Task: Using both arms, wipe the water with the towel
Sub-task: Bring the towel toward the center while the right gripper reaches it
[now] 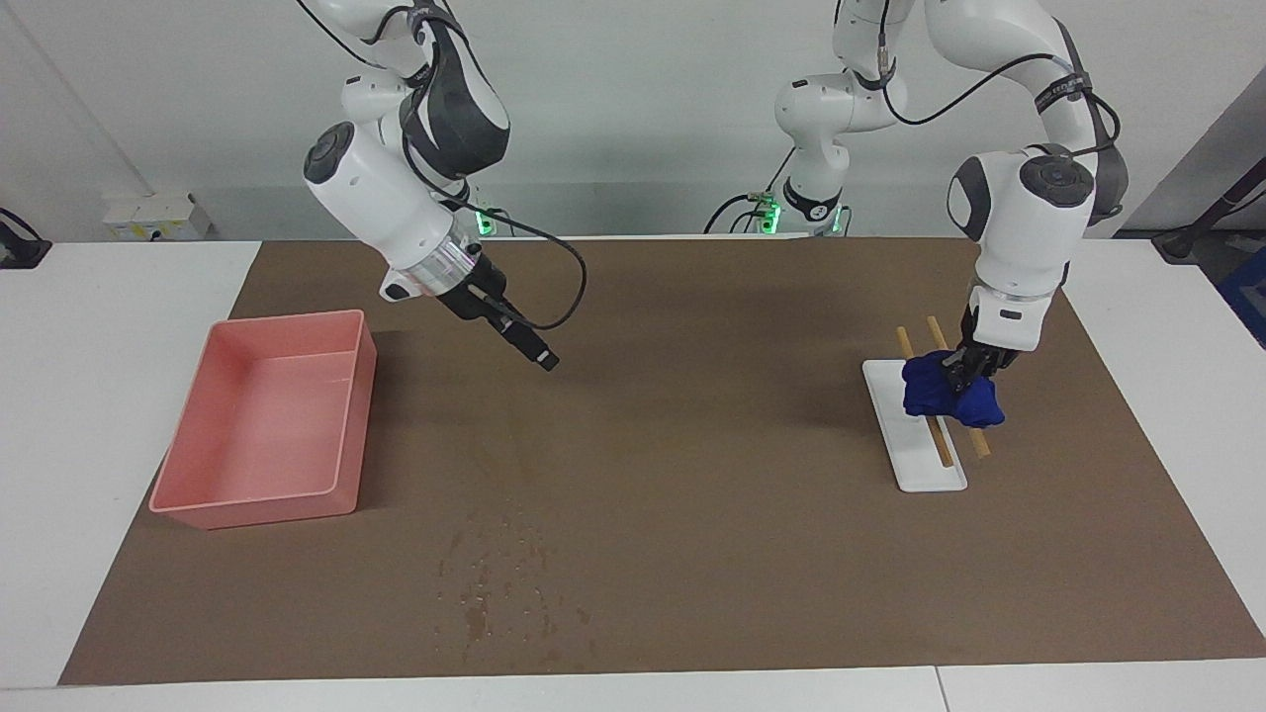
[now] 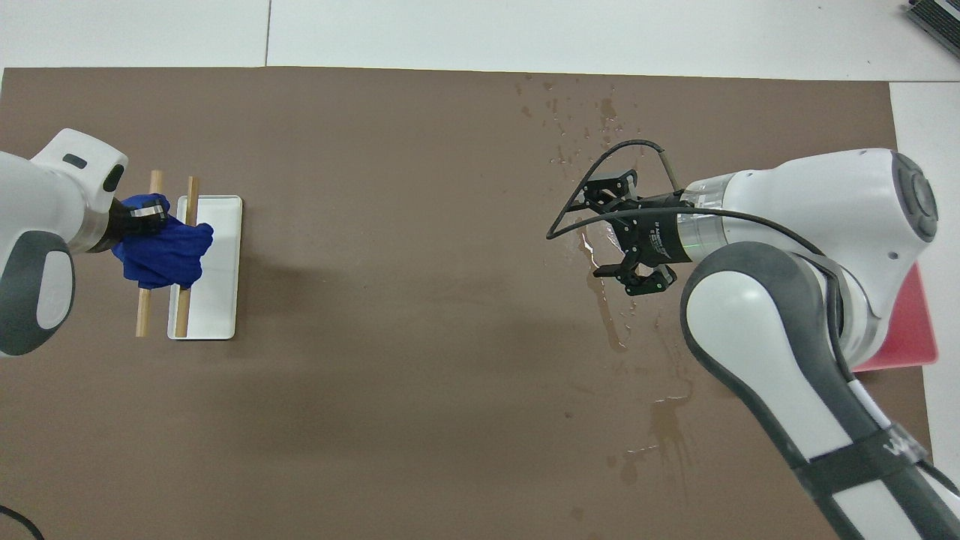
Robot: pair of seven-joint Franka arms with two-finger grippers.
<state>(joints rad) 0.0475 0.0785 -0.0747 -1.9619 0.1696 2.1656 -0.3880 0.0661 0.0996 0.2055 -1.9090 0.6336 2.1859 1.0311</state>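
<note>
The blue towel [image 1: 940, 398] lies bunched on two wooden sticks [image 1: 942, 447] across a small white tray [image 1: 920, 465] toward the left arm's end of the table. My left gripper [image 1: 962, 373] is down in the towel's top and shut on it; it shows the same in the overhead view [image 2: 141, 219], with the towel [image 2: 166, 255]. My right gripper [image 1: 539, 356] is open and empty, raised over the brown mat beside the pink tray. In the overhead view it [image 2: 604, 232] hangs over the water streak [image 2: 604, 289].
The pink tray [image 1: 198, 499] stands toward the right arm's end, mostly covered by the right arm in the overhead view [image 2: 904, 341]. Water drops [image 1: 495, 583] spot the brown mat [image 1: 692, 415] farthest from the robots. A puddle [image 2: 667, 427] lies nearer to the robots.
</note>
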